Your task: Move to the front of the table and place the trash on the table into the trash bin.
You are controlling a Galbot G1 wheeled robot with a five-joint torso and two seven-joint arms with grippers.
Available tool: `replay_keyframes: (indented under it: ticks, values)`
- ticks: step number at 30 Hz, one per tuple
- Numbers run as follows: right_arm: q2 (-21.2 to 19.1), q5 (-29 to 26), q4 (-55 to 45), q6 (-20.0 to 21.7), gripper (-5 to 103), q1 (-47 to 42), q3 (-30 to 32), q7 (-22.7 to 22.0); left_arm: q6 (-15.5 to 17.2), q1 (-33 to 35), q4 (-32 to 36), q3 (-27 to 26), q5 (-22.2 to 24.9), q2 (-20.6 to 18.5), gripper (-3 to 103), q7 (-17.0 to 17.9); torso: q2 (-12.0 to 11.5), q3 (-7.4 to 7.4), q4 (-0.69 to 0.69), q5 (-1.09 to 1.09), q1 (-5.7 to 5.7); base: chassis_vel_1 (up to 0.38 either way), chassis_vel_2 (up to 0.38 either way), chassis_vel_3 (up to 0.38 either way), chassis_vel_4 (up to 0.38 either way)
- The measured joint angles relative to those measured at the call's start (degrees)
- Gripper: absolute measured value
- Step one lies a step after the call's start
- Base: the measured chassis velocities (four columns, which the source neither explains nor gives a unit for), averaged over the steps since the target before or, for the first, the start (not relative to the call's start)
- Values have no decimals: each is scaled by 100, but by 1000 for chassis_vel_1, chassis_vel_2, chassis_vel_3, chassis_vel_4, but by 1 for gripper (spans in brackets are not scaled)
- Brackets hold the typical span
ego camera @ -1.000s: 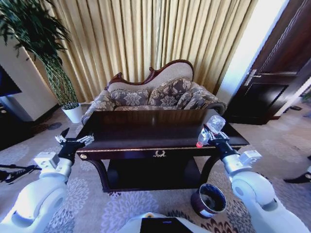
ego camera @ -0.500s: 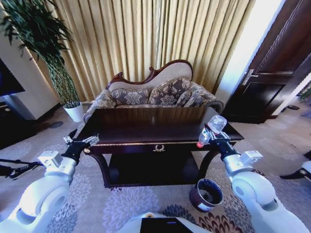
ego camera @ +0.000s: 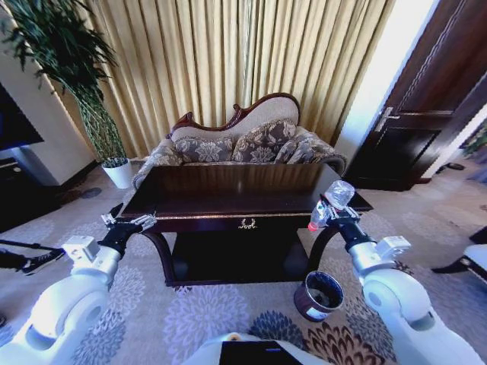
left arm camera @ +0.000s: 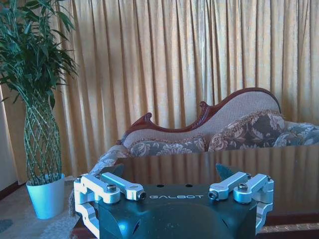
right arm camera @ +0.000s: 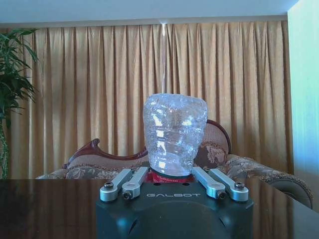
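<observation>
A clear plastic bottle [ego camera: 332, 203] sits clamped in my right gripper [ego camera: 329, 213], raised in the air over the near right corner of the table [ego camera: 228, 199], its red cap pointing down and toward me and its ribbed, dented base tilted up and away. In the right wrist view the bottle [right arm camera: 174, 137] rises straight out from between my closed fingers [right arm camera: 130, 181], a band of red label just showing where they pinch it. My right arm reaches forward from the shoulder, forearm angled up to the wrist.

My left gripper [ego camera: 128, 225] hangs level just off the table's near left corner, jaws apart and holding nothing; the left wrist view shows both fingers [left arm camera: 118, 185] spread wide, the glossy top stretching ahead of them. That arm is bent the same way, mirrored.

The table top is dark, mirror-smooth and bare, edged in gold with a gold ornament at the middle of its front rail, curved legs and a lower shelf beneath. The trash bin [ego camera: 319, 295], a small round dark bucket with a white label, stands on the patterned carpet by the front right leg, below and slightly inward of the bottle, mouth open upward. Open carpet lies on both flanks; a sofa [ego camera: 242, 144] closes the far side, and a potted plant [ego camera: 116, 172] stands far left.
</observation>
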State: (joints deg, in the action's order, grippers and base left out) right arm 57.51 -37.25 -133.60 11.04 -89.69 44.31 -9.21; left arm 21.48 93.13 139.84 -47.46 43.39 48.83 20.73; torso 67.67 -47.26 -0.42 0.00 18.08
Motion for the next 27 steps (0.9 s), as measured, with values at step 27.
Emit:
replay_keyframes:
  ticks: [27]
  values:
    - [393,96,2206,-198,24,556,-693,195,5,221,329,-99,-79,99,100,34,-1,-1,0,1,0,44,-47,-41,44]
